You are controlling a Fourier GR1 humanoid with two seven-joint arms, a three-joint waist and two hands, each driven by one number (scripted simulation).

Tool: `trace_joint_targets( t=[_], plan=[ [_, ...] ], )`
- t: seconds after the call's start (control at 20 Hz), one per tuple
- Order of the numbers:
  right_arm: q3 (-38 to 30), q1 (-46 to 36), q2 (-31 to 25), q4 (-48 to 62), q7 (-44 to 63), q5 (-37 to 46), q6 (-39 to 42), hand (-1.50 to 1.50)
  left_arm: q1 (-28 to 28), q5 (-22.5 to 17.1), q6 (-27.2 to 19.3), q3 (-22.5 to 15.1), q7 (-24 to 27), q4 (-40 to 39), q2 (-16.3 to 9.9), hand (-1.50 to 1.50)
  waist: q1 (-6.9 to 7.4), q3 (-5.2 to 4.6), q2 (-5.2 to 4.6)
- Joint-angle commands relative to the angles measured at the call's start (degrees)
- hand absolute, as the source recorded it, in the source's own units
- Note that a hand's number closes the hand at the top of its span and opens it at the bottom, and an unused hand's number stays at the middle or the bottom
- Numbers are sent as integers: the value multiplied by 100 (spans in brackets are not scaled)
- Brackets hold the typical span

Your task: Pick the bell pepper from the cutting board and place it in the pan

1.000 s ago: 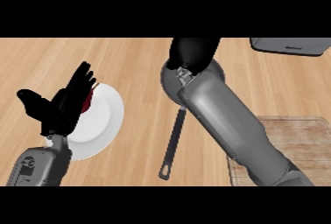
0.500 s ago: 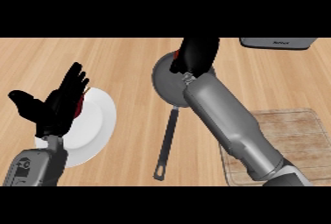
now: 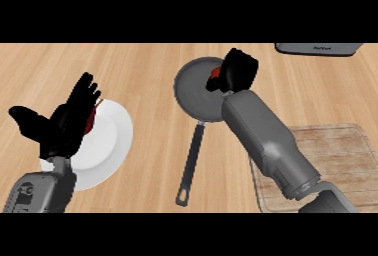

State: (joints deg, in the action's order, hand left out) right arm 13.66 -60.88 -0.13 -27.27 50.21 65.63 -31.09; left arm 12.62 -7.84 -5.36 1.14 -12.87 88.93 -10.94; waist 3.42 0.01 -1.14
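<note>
The grey pan (image 3: 193, 92) lies on the wooden counter, its long handle pointing toward the view's lower edge. My right hand (image 3: 238, 71) hovers over the pan's right half, fingers curled round the red bell pepper (image 3: 215, 74), of which only a small patch shows at the hand's left side. My grey right forearm runs back over the wooden cutting board (image 3: 336, 150) at the lower right, which carries nothing that I can see. At the left my left hand (image 3: 65, 120) rests open, fingers up.
A white plate (image 3: 111, 142) lies under and right of the left hand, with a dark red item (image 3: 91, 115) on it, mostly hidden by the fingers. A grey appliance (image 3: 317, 48) stands at the counter's far right edge.
The right hand with the pepper has moved toward the pan's right edge, and more of the pan shows now. The left hand has kept its pose.
</note>
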Motion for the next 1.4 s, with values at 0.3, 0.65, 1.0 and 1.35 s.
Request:
trace_joint_targets(
  t=[0.3,0.65,1.0,1.35],
  plan=[
    [-777,215,13,828,-611,-1376,-843,-150,186,-81,162,94,74,-160,-43,0,69,6,-33],
    [-1087,649,13,252,-1972,-1881,-2149,-150,-205,-169,209,270,169,-55,-103,0,-96,8,30],
    [-1323,1737,12,-1501,-3020,-3460,-2520,-150,-342,-72,46,213,-38,320,-62,0,-299,16,135],
    [-457,3710,13,-4352,-3784,-4463,-1806,-150,-499,-36,28,418,5,224,-187,0,-521,3,186]
  ],
)
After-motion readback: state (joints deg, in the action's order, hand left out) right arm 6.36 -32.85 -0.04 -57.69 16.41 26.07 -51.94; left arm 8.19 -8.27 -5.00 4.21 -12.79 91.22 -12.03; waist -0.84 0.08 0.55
